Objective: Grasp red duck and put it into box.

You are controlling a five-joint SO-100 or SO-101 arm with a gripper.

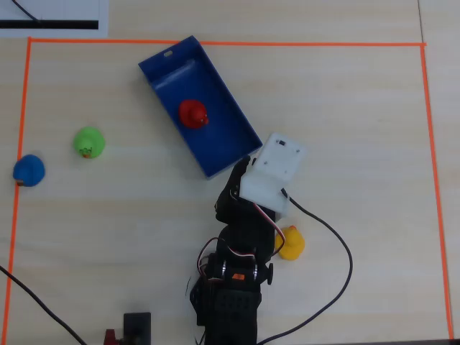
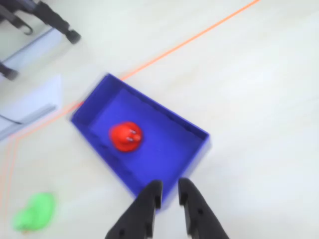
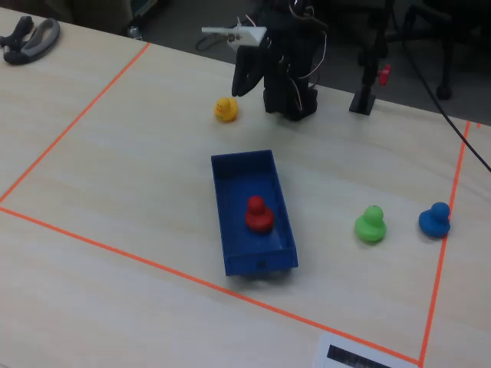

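altogether four ducks: one red duck (image 1: 193,113) inside one box (image 1: 228,147)

Four small rubber toy ducks in all, counted around one long dark blue open-topped plastic box (image 1: 228,151): one bright red duck (image 1: 193,113) inside it; one green duck (image 1: 89,142) beside it; one blue duck (image 1: 29,170) beyond the green; one yellow duck (image 1: 290,243) past its near end.

Bright, even room light, shadows soft and faint; the wrist view is washed out and smeared with blur, its green duck (image 2: 34,212) fuzzy, while the other views stay sharp
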